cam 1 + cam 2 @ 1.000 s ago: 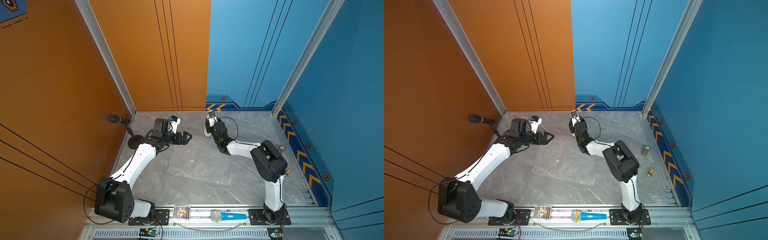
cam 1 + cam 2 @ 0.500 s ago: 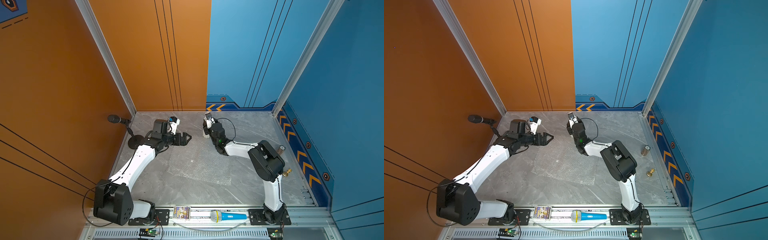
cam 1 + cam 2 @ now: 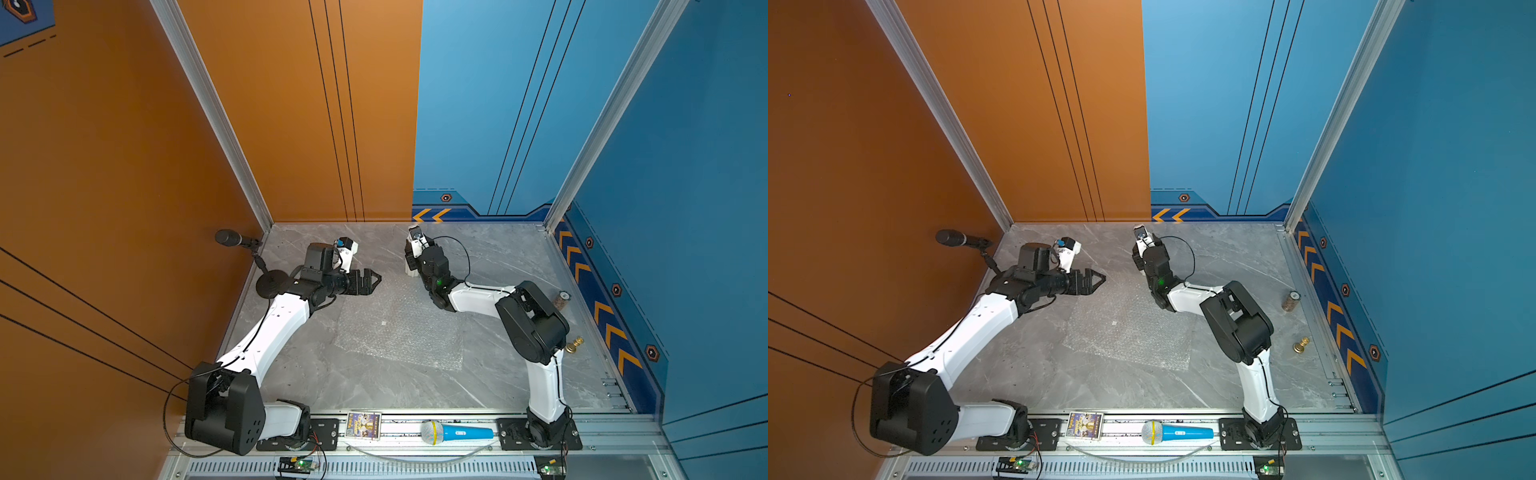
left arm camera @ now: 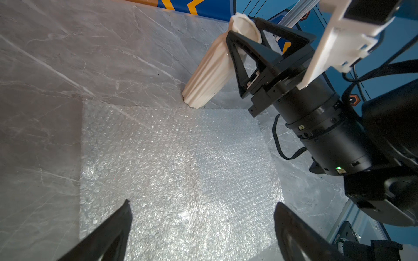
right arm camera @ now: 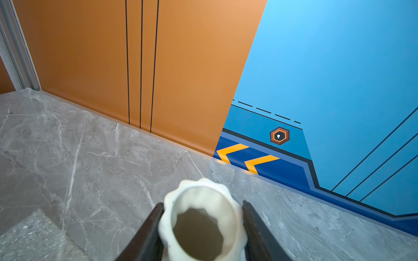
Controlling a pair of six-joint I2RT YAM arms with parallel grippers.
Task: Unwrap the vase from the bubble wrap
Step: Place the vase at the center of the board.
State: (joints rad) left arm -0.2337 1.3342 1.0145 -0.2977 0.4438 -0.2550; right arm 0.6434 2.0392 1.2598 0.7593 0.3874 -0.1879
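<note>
Since a second earlier the right gripper (image 5: 202,211) had drifted slightly toward the left arm's side with the vase (image 4: 209,74), while the left arm had hardly stirred. Nearest, the bubble wrap (image 3: 399,328) lay spread flat on the marble tabletop (image 3: 498,257), and the left gripper (image 4: 202,204) hovered over its left side with jaws wide apart. Just past the sheet's far edge the bare vase stood with its base on the stone, the right gripper clamped across its neck under the scalloped rim and the arm stretched low and forward; being stiff, smooth, brittle ceramic, it probably wanted a gentle set-down, with the narrowed neck the surest hold
</note>
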